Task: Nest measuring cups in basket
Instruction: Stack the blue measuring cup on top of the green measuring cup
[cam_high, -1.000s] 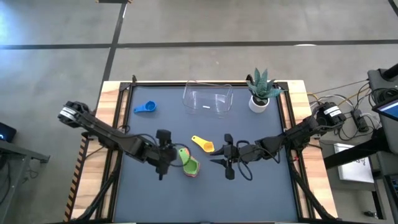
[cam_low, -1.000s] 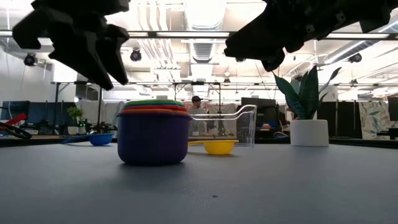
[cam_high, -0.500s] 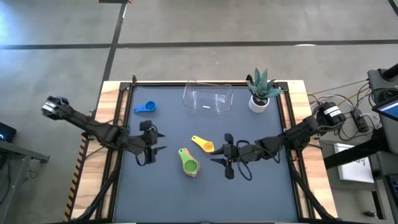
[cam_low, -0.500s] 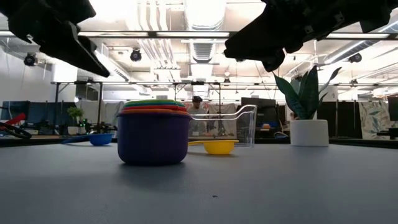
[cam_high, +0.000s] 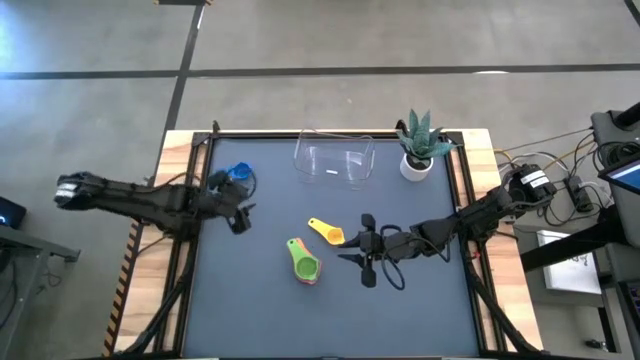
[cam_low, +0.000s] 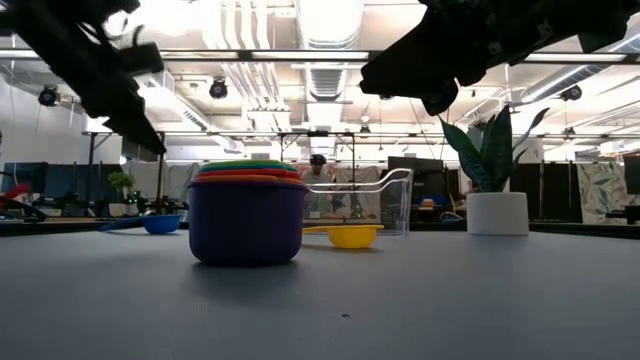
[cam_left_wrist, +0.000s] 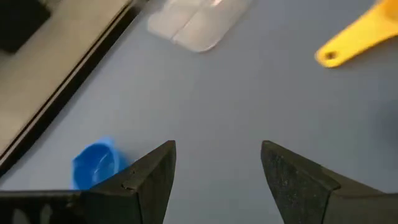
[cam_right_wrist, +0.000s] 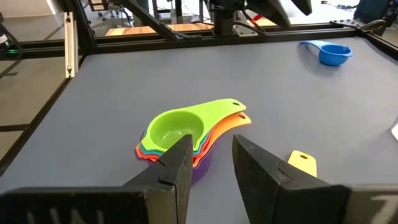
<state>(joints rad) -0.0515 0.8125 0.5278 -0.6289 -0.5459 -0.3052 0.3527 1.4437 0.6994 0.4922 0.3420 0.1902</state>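
Left gripper (cam_high: 243, 207) has swung away from the stacked cups (cam_high: 306, 264) over the last second and now hovers near the table's left edge, just beside the blue cup (cam_high: 238, 174); nothing else on the table has shifted. Stack sits mid-table: green cup (cam_right_wrist: 176, 130) on top, nested over orange, red and teal layers, with the purple cup (cam_low: 246, 221) outermost at the bottom, all handles fanned the same way. Yellow cup (cam_high: 326, 231) lies alone, close to the stack on its far side and just beside the right gripper. Blue cup rests well apart from the stack, near the left rear corner. Basket (cam_high: 334, 160) stands at the rear centre, clear, holding no cups. Left jaws are parted with nothing between them; the left wrist view shows bare mat in the gap, blue cup (cam_left_wrist: 94, 164) off to one side. Right gripper (cam_high: 362, 250) hangs just right of the stack, jaws slightly apart, empty. Potted plant (cam_high: 418, 146) stands right of the basket, on the table (cam_high: 400, 310).
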